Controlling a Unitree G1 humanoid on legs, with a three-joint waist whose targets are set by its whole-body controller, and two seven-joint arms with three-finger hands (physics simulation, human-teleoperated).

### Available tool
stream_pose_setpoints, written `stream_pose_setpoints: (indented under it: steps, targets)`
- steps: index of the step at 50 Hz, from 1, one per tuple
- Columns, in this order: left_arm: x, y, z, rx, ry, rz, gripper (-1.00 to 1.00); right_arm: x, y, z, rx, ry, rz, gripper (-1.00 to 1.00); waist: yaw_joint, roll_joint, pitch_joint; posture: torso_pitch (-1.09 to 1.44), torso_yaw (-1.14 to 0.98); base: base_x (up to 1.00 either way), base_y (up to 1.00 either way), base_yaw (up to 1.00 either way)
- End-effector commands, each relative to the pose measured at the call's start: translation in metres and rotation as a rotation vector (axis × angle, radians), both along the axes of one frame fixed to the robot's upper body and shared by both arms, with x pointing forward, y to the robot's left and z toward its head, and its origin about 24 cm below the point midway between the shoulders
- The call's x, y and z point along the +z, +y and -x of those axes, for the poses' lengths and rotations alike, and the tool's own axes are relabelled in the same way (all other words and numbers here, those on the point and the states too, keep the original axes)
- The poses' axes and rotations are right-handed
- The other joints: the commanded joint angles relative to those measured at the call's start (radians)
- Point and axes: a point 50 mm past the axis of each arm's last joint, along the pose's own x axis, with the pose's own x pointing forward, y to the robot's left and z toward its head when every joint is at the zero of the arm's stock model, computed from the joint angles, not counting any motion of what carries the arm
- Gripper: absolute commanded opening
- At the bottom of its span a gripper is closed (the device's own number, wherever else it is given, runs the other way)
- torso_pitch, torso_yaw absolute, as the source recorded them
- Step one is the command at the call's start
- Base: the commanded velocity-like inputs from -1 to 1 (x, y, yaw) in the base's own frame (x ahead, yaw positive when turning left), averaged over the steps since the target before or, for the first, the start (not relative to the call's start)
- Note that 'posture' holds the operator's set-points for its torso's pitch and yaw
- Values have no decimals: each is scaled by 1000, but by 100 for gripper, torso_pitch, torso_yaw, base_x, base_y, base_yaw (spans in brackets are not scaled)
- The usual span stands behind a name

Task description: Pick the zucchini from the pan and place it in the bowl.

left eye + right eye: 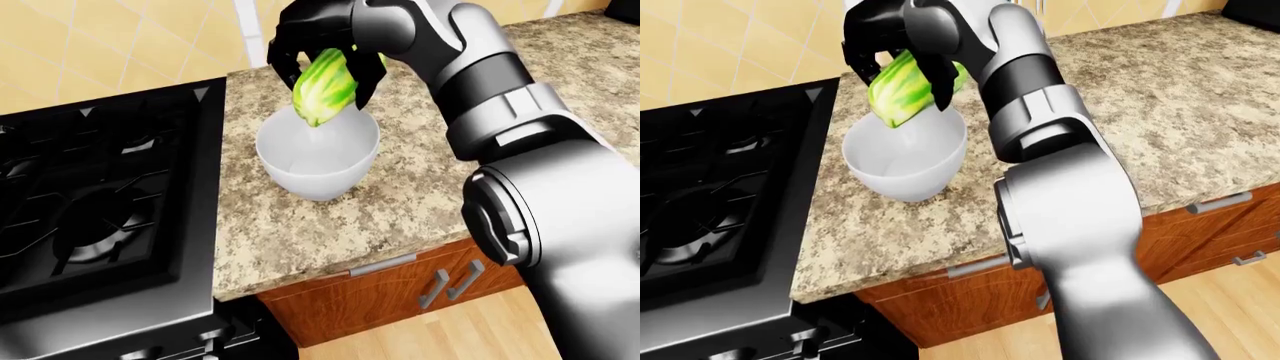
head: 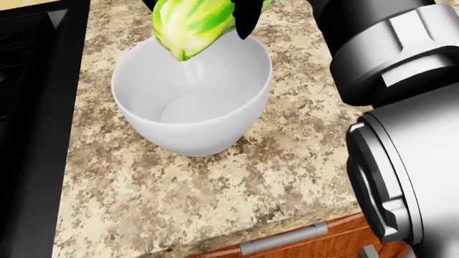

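The stove (image 1: 95, 202) fills the left of the left-eye view, its black edge butting against the counter (image 1: 300, 225). No pan shows on the burners in view. The counter runs rightward with bare granite on every side of the bowl and a cabinet (image 1: 400, 292) beneath its near edge.

The right arm (image 1: 470, 82) reaches in from the right, across the counter. The bowl (image 2: 190, 102) stands upright and empty, near the stove edge but apart from it.

The right hand (image 1: 320, 45) hangs over the bowl's far rim, fingers (image 1: 283, 46) clenched around the zucchini (image 2: 188, 24). The zucchini points tip-down, its tip just inside the rim line at the far side rather than over the centre. The left hand is not in view.

Risk, as judged: released here, the zucchini may strike the far rim and roll onto the counter, or tip the bowl. A low pass of the hand could nudge the bowl toward the stove.

Room: open air above the bowl; clear counter to the right and toward the view's bottom; least margin on the stove side.
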Motion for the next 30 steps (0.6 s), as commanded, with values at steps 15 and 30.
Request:
stream_pose_setpoints:
  steps: [15,30]
  targets:
    - [12,-3,8,12,-64,-39,100,24,13,15,60,-71,-33,-100,-2,8,-29,0,0,0,0,0]
    - [13,-2,9,13,-65,-39,100,21,21,20,97,-45,-29,-100,-3,10,-29,0,0,0,0,0]
